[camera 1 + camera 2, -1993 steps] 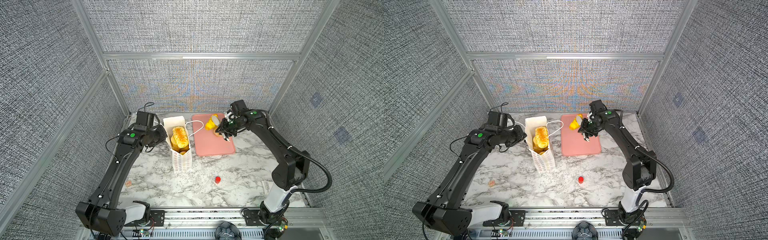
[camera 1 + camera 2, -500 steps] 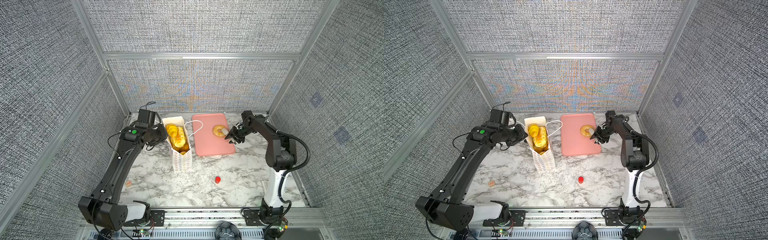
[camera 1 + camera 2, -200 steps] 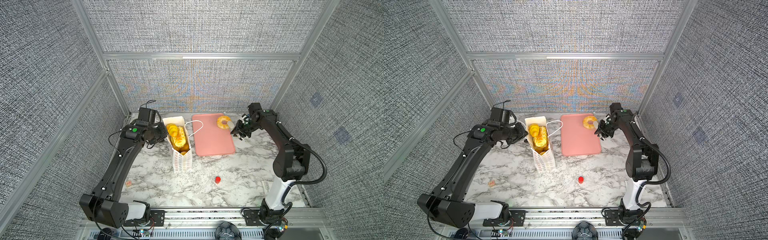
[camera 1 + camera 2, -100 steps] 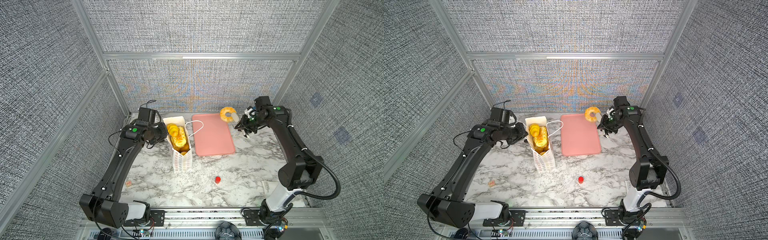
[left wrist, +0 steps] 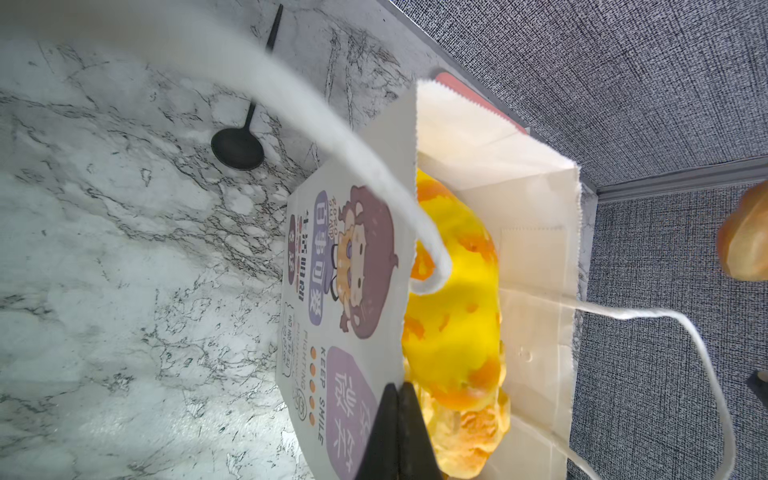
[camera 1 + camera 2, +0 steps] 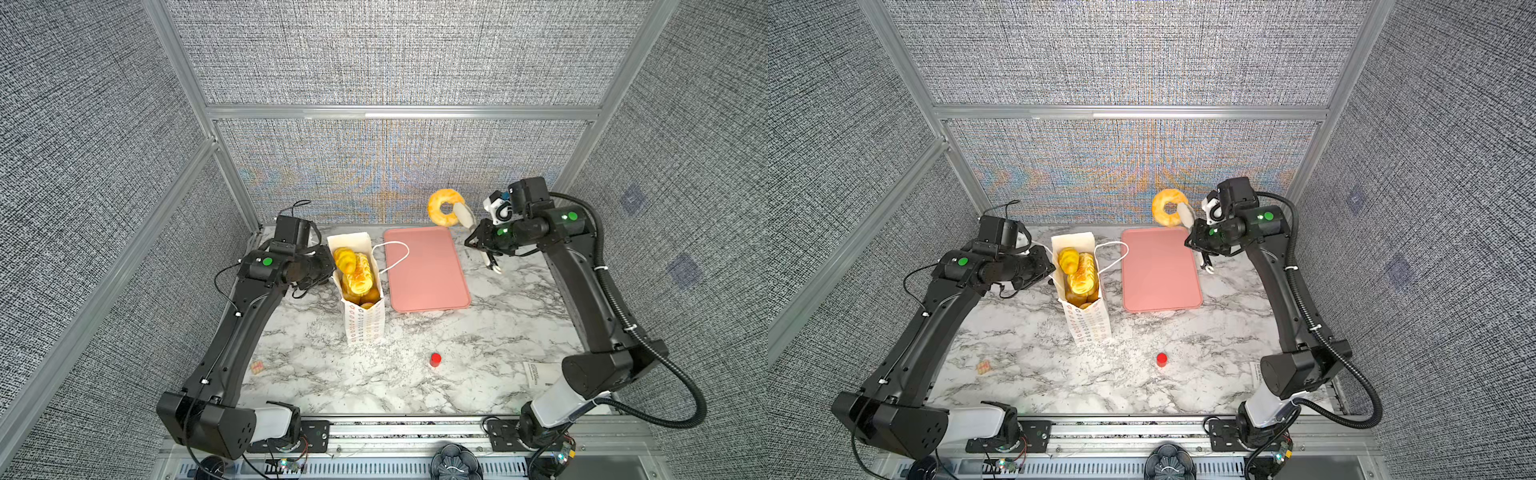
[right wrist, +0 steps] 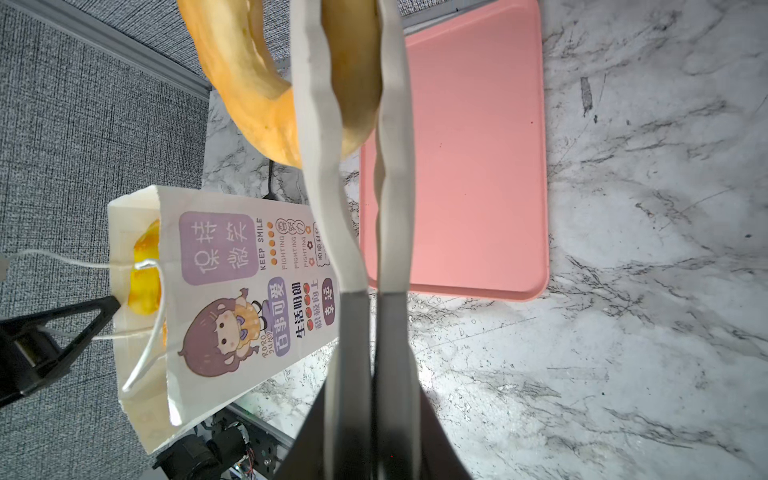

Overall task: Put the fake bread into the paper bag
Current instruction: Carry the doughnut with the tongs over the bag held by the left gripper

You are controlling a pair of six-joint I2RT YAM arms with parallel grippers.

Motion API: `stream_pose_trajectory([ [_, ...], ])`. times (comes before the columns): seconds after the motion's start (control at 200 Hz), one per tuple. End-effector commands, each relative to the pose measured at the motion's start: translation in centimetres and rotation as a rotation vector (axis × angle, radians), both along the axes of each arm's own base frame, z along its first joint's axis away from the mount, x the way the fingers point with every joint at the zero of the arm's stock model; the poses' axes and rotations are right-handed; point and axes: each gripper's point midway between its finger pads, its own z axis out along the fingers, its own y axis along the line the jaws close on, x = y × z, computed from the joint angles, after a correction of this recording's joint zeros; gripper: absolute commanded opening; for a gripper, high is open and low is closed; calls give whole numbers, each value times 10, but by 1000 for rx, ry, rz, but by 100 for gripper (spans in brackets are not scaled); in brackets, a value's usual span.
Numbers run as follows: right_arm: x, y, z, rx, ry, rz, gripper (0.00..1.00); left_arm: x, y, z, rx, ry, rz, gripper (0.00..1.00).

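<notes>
The ring cake (image 6: pixel 441 206) (image 6: pixel 1165 206), a piece of fake bread, hangs in the air above the tray's far edge. My right gripper (image 6: pixel 461 212) (image 7: pixel 345 25) holds a pair of tongs shut on its rim (image 7: pixel 351 83). The paper bag (image 6: pixel 363 328) (image 6: pixel 1090 328) (image 7: pixel 232 299) stands upright left of the tray, with several golden pastries (image 6: pixel 355 270) (image 5: pixel 453 299) inside, reaching up to its mouth. My left gripper (image 6: pixel 331 269) (image 5: pixel 398 399) is shut on the bag's left wall at the rim.
A bare pink tray (image 6: pixel 424 270) (image 7: pixel 478 166) lies right of the bag. A small red cylinder (image 6: pixel 435 359) stands in front of it. A black spoon (image 5: pixel 237 148) lies behind the bag. One cord handle (image 6: pixel 395 257) droops over the tray.
My right gripper has lifted the ring cake off the tray and carried it up toward the back wall. The left arm and the bag have stayed in place.
</notes>
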Motion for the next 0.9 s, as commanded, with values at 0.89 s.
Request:
stream_pose_trajectory([
  [0.89, -87, 103, 55, -258, -316, 405, 27, 5, -1, 4, -3, -19, -1, 0],
])
